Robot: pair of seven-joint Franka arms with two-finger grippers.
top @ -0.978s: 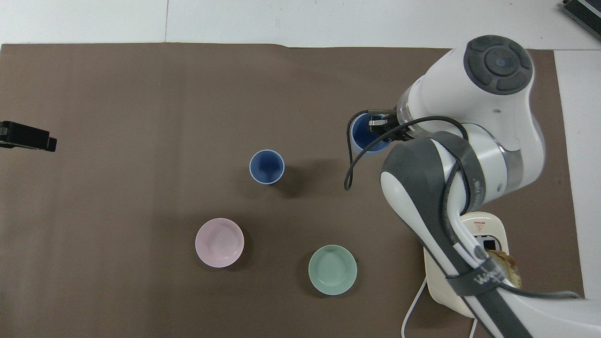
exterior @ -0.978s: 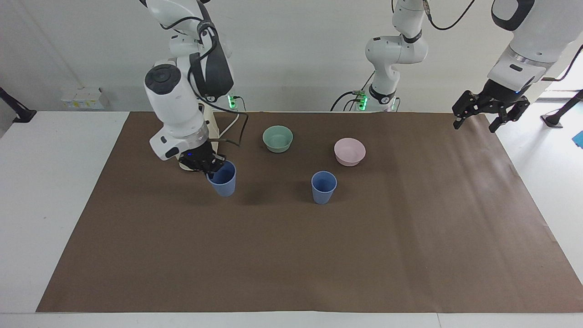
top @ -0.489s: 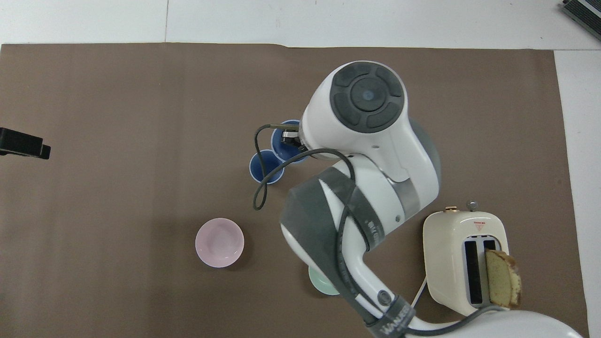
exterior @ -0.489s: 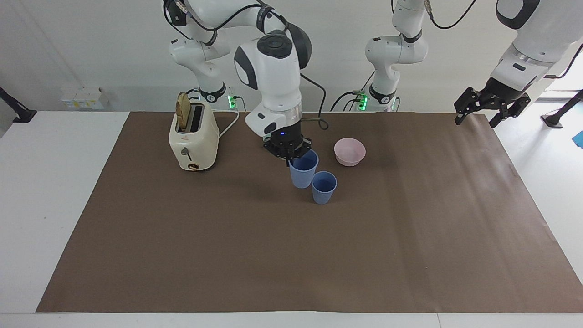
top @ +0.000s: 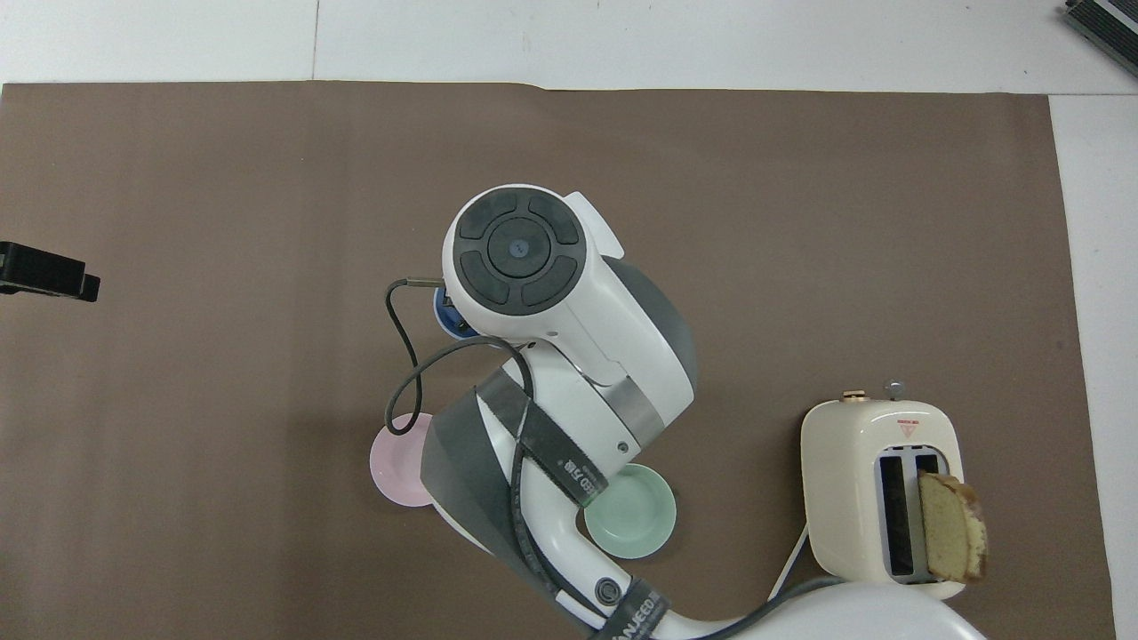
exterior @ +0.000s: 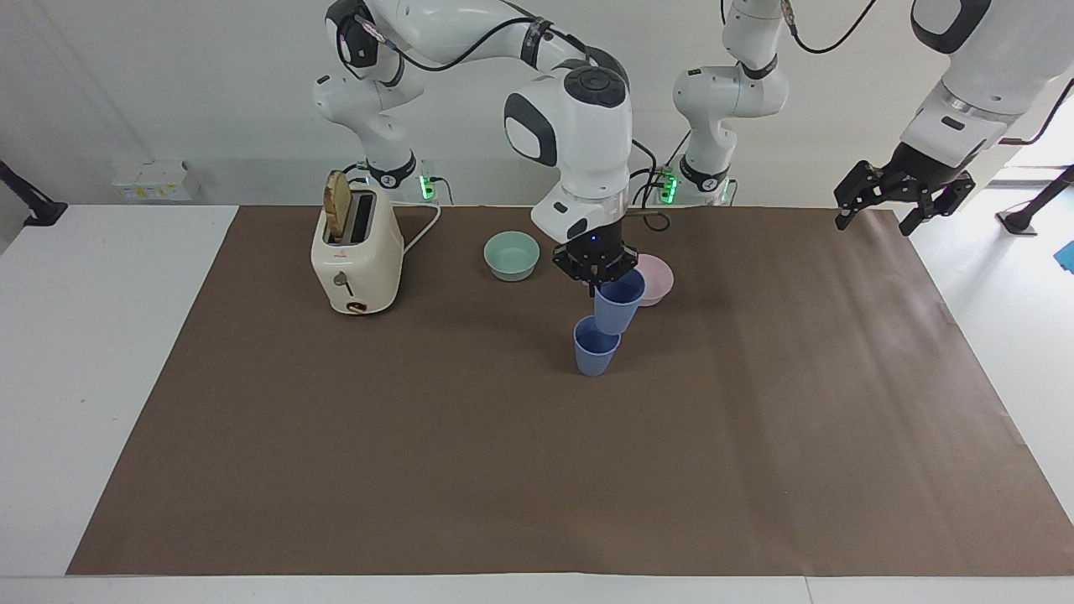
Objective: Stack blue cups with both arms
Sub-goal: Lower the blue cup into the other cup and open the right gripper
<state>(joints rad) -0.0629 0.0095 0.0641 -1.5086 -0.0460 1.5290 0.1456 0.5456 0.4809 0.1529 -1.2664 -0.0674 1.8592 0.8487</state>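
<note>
Now right tool point(exterior: 597, 283) grips raised cup point(exterior: 617, 305) over standing cup point(exterior: 594, 351); left tool point(exterior: 903, 200) wide.

Right gripper point(exterior: 597, 277) holds one blue cup point(exterior: 617, 305) – above the other cup point(exterior: 595, 351).

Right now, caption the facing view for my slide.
Right claw holds one blue cup above the other blue cup.

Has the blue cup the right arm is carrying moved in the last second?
Yes. The carried blue cup went from near the toaster toward the left arm's end, now over the standing blue cup.
</note>
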